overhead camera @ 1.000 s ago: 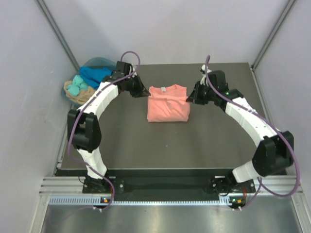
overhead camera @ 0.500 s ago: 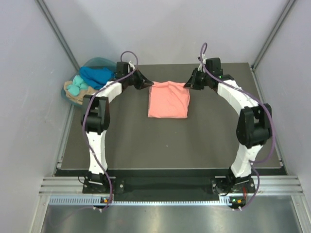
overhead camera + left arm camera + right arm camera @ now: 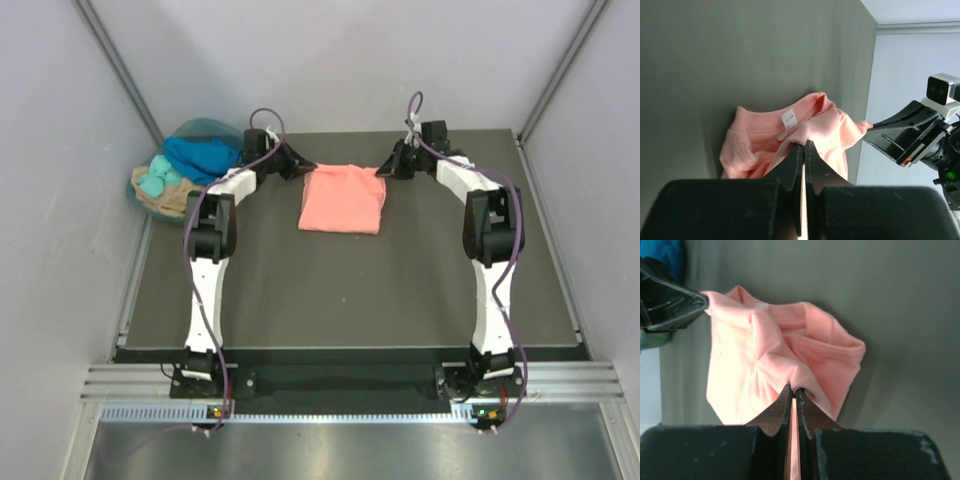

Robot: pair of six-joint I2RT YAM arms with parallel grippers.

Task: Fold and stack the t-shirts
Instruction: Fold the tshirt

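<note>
Seen from above, the left hand (image 3: 300,171) and right hand (image 3: 383,172) have moved farther back, with the salmon-pink cotton t-shirt (image 3: 343,200) between them at the far middle of the dark counter (image 3: 350,290). In the left wrist camera, the left hand is pressed together and pinches the shirt's cloth. In the right wrist camera, the right hand pinches it the same way.

- left arm (image 3: 203,290) and right arm (image 3: 487,290): white shells, bulky black joint housings;
- a thin purple cable (image 3: 266,109) loops along each arm;
- left gripper (image 3: 803,150) and right gripper (image 3: 793,392): matte black, tapered fingers on blocky black bodies
</note>
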